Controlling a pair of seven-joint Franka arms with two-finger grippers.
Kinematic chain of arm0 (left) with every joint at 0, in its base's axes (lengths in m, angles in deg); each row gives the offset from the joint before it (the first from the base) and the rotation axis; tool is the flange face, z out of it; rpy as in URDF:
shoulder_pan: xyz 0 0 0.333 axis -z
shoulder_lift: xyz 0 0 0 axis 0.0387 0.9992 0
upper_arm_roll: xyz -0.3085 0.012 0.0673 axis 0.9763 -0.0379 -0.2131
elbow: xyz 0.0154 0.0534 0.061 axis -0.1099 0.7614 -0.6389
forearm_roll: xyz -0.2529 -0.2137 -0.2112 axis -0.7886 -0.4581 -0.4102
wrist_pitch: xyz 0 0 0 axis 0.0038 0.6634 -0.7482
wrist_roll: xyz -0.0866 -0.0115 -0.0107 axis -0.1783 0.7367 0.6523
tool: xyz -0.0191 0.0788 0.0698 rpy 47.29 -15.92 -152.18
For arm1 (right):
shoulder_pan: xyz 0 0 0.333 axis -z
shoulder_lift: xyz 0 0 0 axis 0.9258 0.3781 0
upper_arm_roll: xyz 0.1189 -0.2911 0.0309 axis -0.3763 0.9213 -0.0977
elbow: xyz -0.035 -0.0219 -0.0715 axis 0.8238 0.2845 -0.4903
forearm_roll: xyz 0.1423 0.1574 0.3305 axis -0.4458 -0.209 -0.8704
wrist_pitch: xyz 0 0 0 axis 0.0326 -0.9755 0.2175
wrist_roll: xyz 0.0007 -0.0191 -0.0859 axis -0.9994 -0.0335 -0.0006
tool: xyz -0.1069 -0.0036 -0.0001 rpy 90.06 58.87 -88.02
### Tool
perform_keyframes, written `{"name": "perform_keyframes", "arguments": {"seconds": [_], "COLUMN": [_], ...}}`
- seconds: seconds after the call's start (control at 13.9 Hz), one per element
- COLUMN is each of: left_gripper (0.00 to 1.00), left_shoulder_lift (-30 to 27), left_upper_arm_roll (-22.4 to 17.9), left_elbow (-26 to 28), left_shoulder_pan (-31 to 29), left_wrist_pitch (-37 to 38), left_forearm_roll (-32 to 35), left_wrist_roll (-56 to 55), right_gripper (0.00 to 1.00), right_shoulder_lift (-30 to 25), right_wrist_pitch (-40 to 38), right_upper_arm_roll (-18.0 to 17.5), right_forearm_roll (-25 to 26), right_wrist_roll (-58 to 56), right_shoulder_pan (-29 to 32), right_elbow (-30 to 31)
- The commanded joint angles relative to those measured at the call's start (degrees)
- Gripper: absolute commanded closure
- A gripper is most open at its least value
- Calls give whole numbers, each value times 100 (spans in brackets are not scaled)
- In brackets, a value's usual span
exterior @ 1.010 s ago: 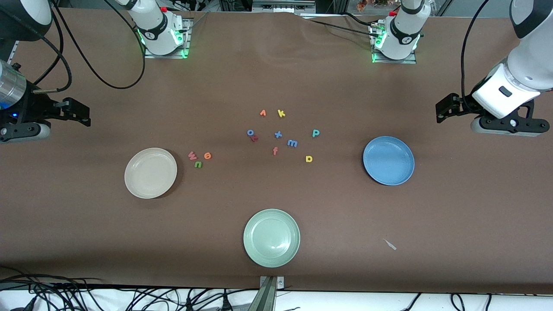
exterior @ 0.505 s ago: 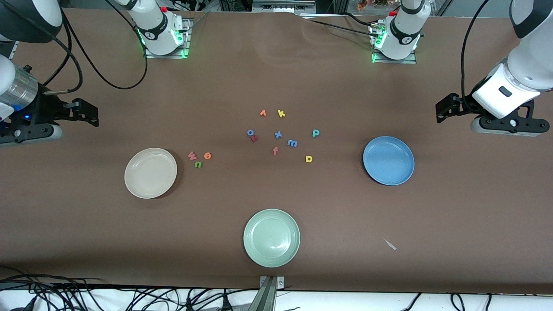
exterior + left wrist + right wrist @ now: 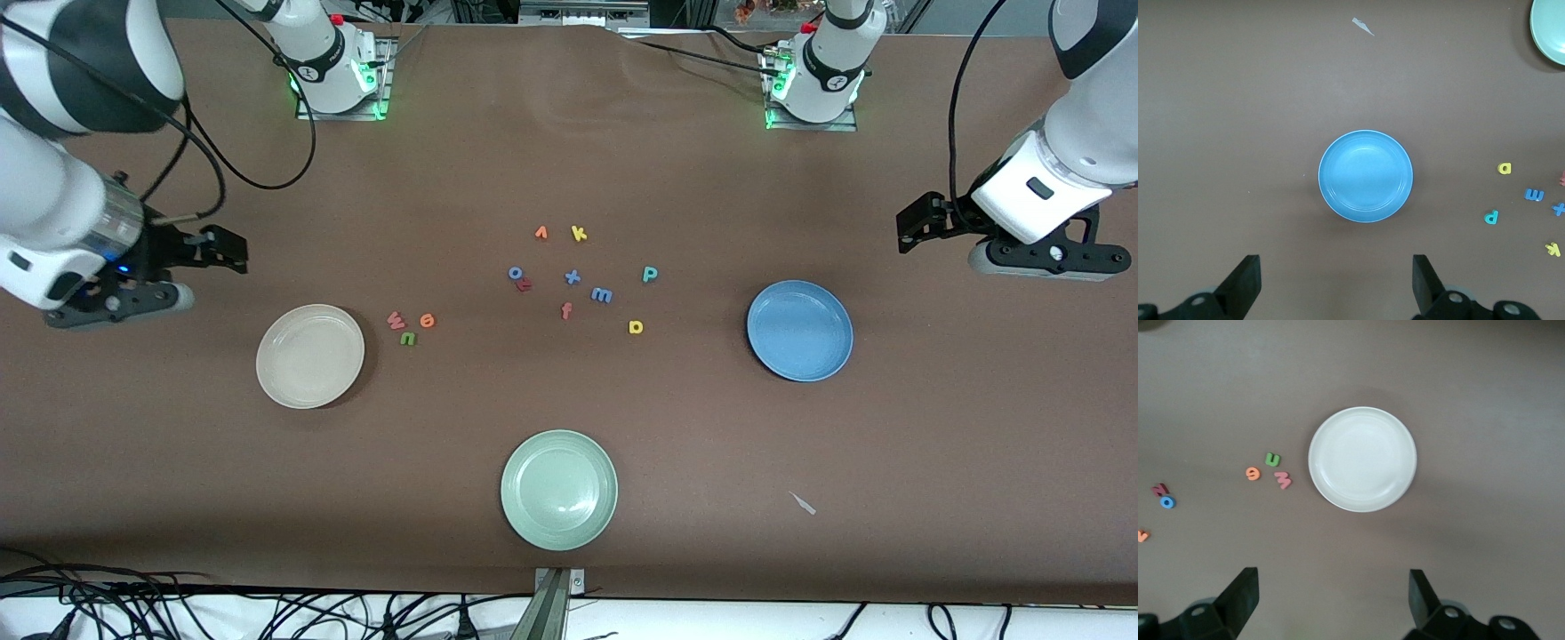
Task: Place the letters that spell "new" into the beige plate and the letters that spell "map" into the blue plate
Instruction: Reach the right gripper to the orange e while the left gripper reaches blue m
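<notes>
The pale green plate [image 3: 1551, 30] is being cut off by the left wrist view's edge, showing only partly.

The beige plate [image 3: 309, 356] is round, shallow and empty, lying flat toward the right arm's end of the bench. Just beside it, toward the middle, three small foam letters cluster close together: a salmon-pink "w" [image 3: 396, 320], an orange "e" [image 3: 428, 320] and a green "n" [image 3: 408, 338], the "n" nearest the front camera. The blue plate [image 3: 799, 331], equally round and empty, lies toward the left arm's end. Between the plates lie a blue "m" [image 3: 602, 294], a teal "p" [image 3: 650, 274] and a yellow "a" [image 3: 636, 327], spaced apart.
</notes>
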Motion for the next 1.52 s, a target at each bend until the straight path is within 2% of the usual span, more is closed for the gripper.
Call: {"name": "perform_keyframes", "arguments": {"seconds": [0.0,0.29,0.65,0.79,1.01,1.44], "left_gripper": [0,0,0,0,0,0], "left_shoulder_lift": [70,70,79,79,79,79], "left_upper_arm_roll": [10,19,2,2,-7,10], "left_elbow": [-159,-159,-168,-168,-168,-159], "left_shoulder_pan": [-1,8,8,16,8,16], "left_wrist_pitch": [107,116,73,64,64,72], "left_forearm_roll": [150,150,159,159,159,150], "left_wrist_roll": [96,96,96,96,96,96], "right_gripper": [1,1,1,1,1,2], "right_shoulder_lift": [158,631,764,913,1133,1397], "right_wrist_pitch": [605,1518,3618,4226,4597,4598], "right_upper_arm_roll": [-204,-679,-1102,-1199,-1199,-1199], "right_forearm_roll": [-166,-26,62,307,765,819], "right_wrist_roll": [352,739,1678,2143,2970,3920], "right_shoulder_pan": [-17,-17,-52,-131,-351,-545], "right_elbow": [407,742,2094,2473,2720,2756]}}
